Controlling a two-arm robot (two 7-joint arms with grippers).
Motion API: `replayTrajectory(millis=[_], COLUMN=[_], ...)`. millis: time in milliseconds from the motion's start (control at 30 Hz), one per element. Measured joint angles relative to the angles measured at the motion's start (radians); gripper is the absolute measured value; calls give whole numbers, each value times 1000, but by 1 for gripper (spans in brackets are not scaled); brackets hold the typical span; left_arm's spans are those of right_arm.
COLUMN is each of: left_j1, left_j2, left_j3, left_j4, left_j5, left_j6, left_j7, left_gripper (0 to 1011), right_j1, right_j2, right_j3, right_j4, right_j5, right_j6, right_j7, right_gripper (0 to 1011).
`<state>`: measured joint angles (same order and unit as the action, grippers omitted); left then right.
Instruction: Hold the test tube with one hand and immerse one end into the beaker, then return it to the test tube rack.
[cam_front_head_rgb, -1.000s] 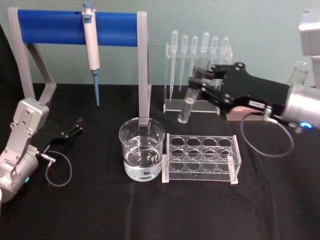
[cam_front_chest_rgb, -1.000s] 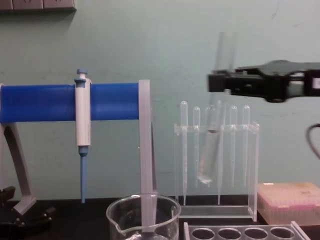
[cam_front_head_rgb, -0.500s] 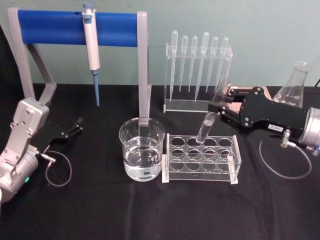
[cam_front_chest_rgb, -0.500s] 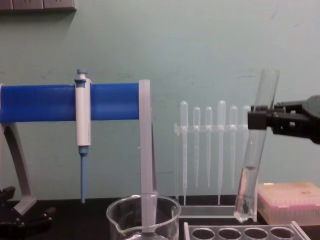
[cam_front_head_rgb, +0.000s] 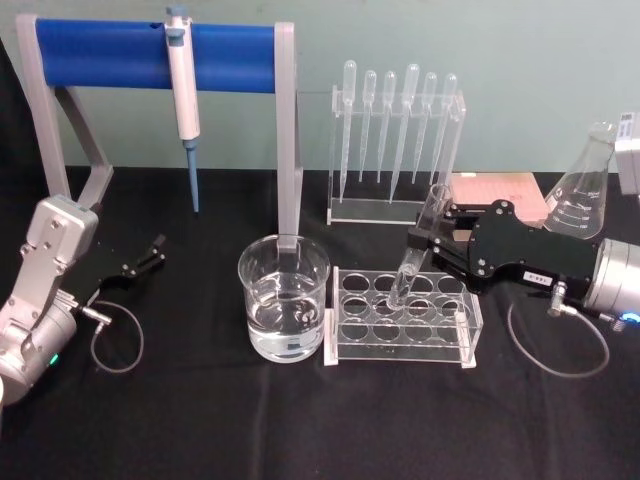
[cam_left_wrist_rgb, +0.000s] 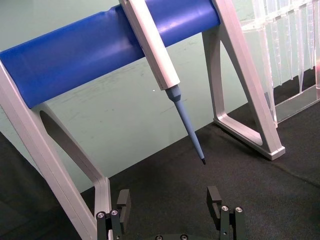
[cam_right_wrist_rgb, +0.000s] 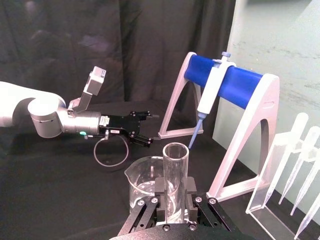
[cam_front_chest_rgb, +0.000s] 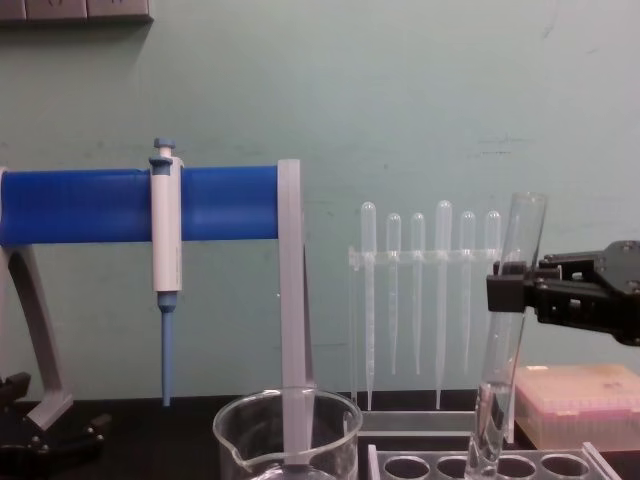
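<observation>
Beaker, wide clear glass, part-filled with clear liquid. Long clear glass test tube, tilted, lower end at a hole in clear acrylic rack, clamped in black right gripper. Left gripper, parked far left, jaws spread.

You have a blue-barred stand with a pipettor hanging at the table's back left, pipettes mid-back, a flask at the right edge.
</observation>
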<state>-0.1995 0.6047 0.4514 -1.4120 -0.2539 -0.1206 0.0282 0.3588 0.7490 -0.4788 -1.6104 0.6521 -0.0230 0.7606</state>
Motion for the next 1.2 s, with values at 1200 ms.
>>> replayTrajectory(millis=[1200], left_j1=[0], left_j2=[0], left_j3=[0], left_j4=[0], left_j5=[0], left_j6=[0], left_j7=[0], left_gripper=[1000], right_j1=[-27], right_j2=[-71], right_j3=[-22], right_j4=[110], right_j5=[-85], right_j6=[-77], right_j7=[8], right_gripper=[236])
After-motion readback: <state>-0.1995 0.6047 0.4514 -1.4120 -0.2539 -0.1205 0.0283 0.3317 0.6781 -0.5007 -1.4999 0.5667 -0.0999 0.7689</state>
